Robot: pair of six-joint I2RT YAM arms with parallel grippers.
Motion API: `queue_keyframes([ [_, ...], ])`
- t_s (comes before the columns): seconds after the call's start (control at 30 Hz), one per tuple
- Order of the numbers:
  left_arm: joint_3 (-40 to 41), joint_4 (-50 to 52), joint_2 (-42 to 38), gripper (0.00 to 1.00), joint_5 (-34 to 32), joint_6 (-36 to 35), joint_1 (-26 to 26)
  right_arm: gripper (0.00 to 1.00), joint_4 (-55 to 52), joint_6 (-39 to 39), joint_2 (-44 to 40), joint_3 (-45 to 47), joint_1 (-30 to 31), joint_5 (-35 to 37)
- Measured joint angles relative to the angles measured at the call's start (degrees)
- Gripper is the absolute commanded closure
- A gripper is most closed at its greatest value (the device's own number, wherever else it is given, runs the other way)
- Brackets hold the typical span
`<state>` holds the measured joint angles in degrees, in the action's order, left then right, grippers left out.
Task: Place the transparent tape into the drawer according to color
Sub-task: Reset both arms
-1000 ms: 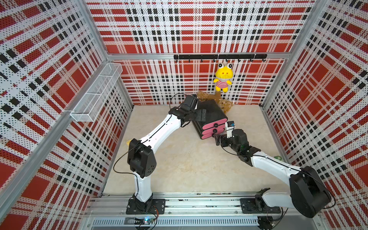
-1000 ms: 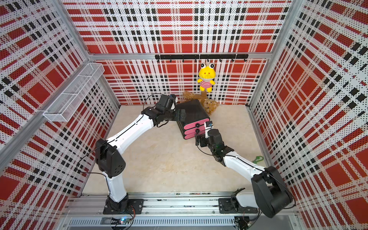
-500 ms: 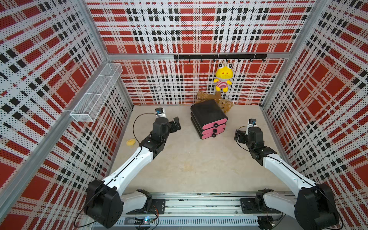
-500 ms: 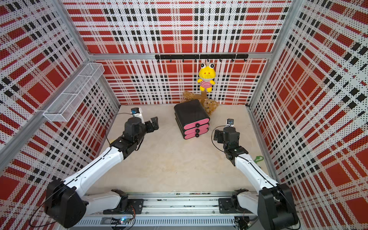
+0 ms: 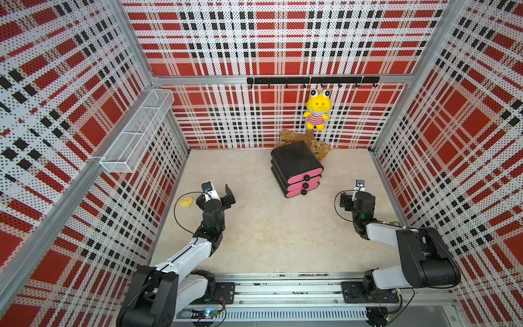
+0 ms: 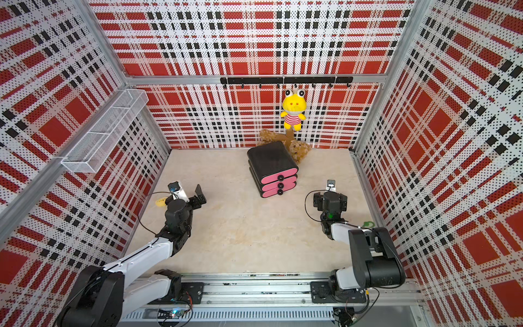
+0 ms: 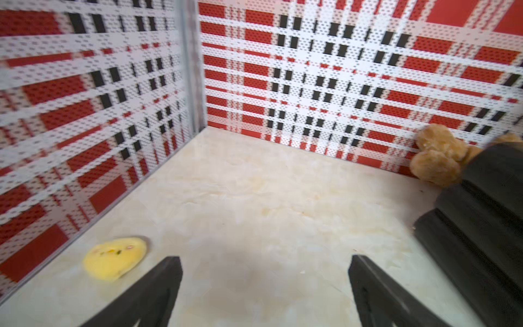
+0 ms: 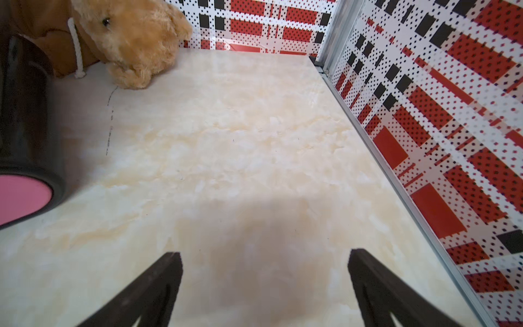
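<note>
Left wrist: left gripper (image 7: 263,259) spread | right wrist: right gripper (image 8: 264,254) spread | drawer (image 5: 304,177) shut, apart

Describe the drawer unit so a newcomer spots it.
Find the yellow frog plush on the back wall. Below it, in front of a brown teddy, stands a black cabinet. Only it has three stacked pink fronts with black knobs.

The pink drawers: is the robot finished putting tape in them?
Looks finished: all three drawers are shut and no tape rings lie on the table. In hand: nothing; the left gripper and right gripper are open and empty. Left: nothing visible, though sorting inside is hidden.
</note>
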<state>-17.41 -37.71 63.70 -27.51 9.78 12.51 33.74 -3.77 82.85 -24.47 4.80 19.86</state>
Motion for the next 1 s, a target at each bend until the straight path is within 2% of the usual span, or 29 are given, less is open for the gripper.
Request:
queue_keyframes([
  [0.13, 6.4, -12.7, 4.0, 0.00, -0.1, -3.3, -4.5, 0.00, 5.8, -0.3, 0.2, 0.6, -1.0, -1.3],
  [0.3, 7.3, -24.2, 12.6, 0.00, 2.0, -6.0, -7.0, 0.00, 22.0, -0.4, 4.0, 7.5, -1.2, -3.1],
  [0.5, 7.8, -37.7, 23.5, 0.01, 3.1, -7.3, -7.4, 0.00, 25.0, -0.4, 5.7, 8.1, -1.2, -3.8],
  [0.6, 7.8, -39.5, 26.3, 0.01, 3.4, -7.7, -7.4, 0.00, 26.2, -0.4, 5.7, 8.1, -1.2, -4.0],
  [1.0, 6.8, -42.2, 26.3, 0.01, 4.4, -7.7, -8.1, 0.00, 27.0, -0.3, 5.7, 8.1, -1.2, -6.1],
])
